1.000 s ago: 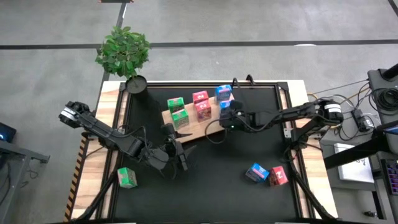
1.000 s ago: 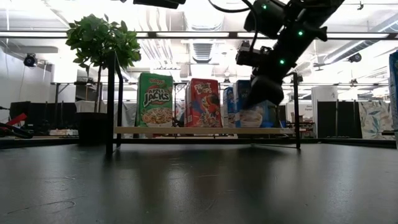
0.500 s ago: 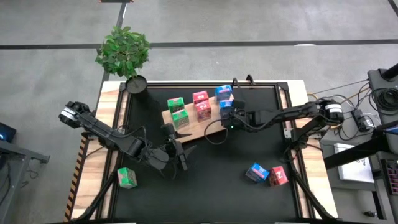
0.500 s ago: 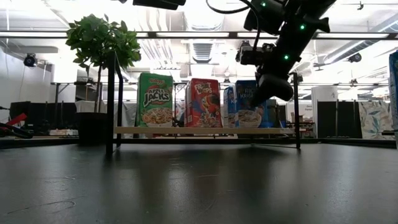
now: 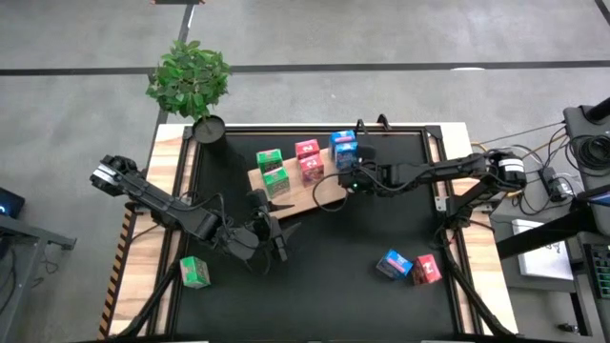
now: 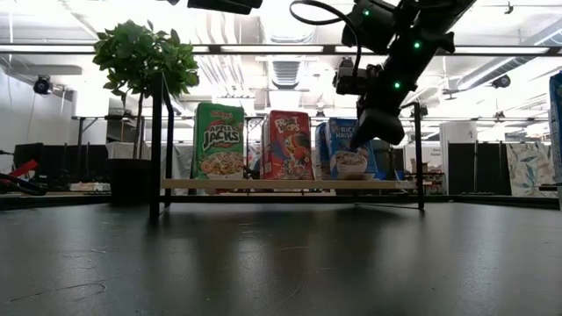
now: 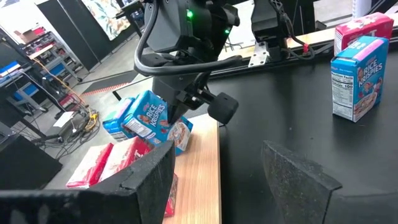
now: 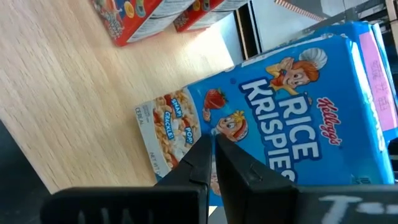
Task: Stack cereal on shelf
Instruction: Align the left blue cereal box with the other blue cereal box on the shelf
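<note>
The light-wood shelf (image 5: 297, 189) lies at the table's middle. On it stand two green cereal boxes (image 5: 274, 171), two pink-red ones (image 5: 310, 160) and two blue ones (image 5: 344, 152). My right gripper (image 5: 351, 177) is shut, its fingertips at the nearer blue box (image 8: 292, 124), which tilts back toward the other blue box (image 7: 117, 119). My left gripper (image 5: 274, 238) hovers open near the shelf's near edge, with nothing between its fingers. Off the shelf, a green box (image 5: 195, 272) lies on the mat near its left edge, and a blue box (image 5: 392, 264) and a pink-red box (image 5: 428, 270) on the mat at the near right. My right gripper sets its shut fingertips (image 8: 214, 152) against the printed front face (image 8: 233, 124) of the nearer blue box, low on that face. The fingers slant down from the table's right side. The box's bottom stays on the shelf and it leans back (image 7: 149, 118).
A potted plant (image 5: 191, 81) stands at the far left corner. A black frame (image 6: 158, 149) with thin posts borders the mat. The mat (image 5: 343, 248) between the shelf and the near edge lies mostly bare.
My right gripper, still shut, has tipped and shifted a little toward the shelf's far side, against the nearer blue box. That box's front face shows more in the low view than a second ago.
</note>
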Action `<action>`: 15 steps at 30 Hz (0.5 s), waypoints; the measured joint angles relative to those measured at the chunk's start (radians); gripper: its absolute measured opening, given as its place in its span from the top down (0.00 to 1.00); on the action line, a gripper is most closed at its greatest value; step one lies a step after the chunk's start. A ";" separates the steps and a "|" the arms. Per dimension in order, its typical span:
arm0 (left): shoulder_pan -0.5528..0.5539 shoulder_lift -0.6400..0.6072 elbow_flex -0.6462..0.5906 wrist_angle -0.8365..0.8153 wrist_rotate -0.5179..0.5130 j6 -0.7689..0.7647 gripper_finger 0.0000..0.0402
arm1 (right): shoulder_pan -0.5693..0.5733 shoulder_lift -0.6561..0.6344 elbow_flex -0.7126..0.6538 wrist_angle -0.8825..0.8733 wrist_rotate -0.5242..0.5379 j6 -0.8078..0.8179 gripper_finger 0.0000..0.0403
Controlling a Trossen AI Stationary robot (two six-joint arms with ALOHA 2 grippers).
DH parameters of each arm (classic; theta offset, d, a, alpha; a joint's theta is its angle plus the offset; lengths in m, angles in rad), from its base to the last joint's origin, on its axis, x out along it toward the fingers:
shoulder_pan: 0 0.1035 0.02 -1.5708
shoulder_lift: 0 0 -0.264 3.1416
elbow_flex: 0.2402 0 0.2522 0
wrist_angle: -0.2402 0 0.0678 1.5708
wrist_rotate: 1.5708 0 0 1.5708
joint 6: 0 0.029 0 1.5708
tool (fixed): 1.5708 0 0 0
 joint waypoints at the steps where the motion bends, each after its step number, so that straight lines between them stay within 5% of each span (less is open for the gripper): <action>1: 0.000 0.000 0.000 0.000 0.000 0.000 0.44 | 0.000 0.000 0.000 -0.001 0.000 0.000 0.97; 15: 0.000 0.000 0.000 -0.003 0.000 0.000 0.44 | 0.021 -0.012 -0.001 -0.096 -0.056 0.079 0.97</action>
